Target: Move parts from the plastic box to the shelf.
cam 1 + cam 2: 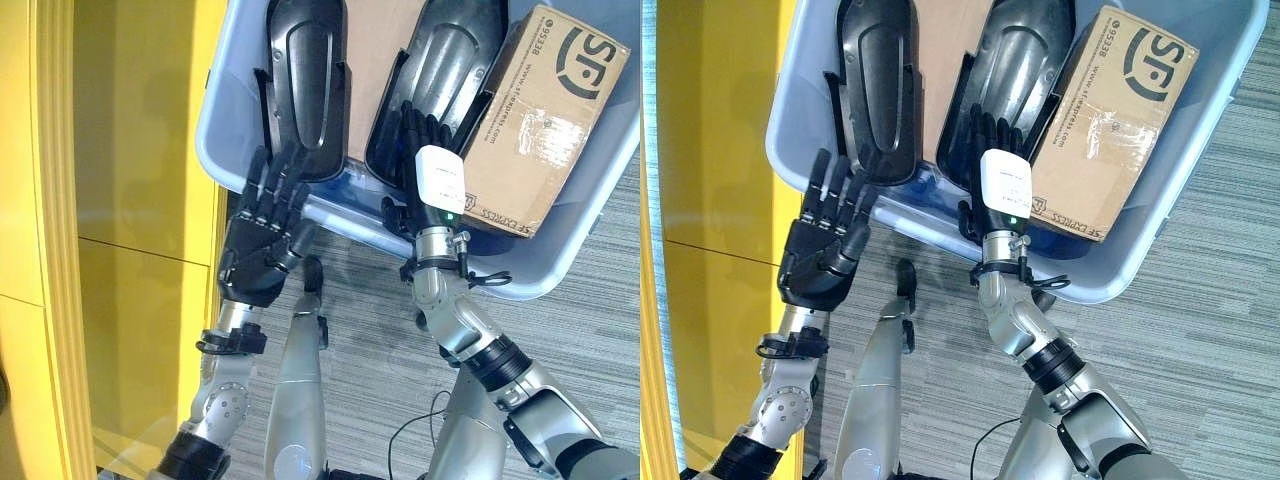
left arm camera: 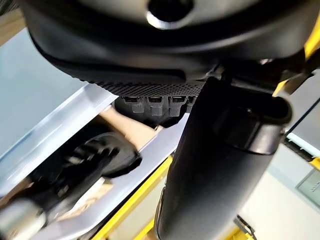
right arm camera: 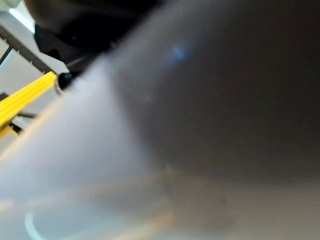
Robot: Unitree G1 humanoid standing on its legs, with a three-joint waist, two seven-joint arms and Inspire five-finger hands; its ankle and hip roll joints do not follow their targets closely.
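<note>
Parts, two long black moulded pieces, lie side by side in the pale blue plastic box (image 1: 560, 262), the left part (image 1: 305, 75) and the right part (image 1: 445, 70) each with its long axis running away from the robot, rounded near ends pointing toward the box's near rim (a brown cardboard carton (image 1: 545, 115) sits just beside the right one). The left hand (image 1: 262, 235) hovers at the near rim with fingers straight and spread, tips over the left part's near end, gripping nothing. The right hand (image 1: 428, 170) reaches over the rim onto the right part's near end, fingers extended along it rather than curled round it.
</note>
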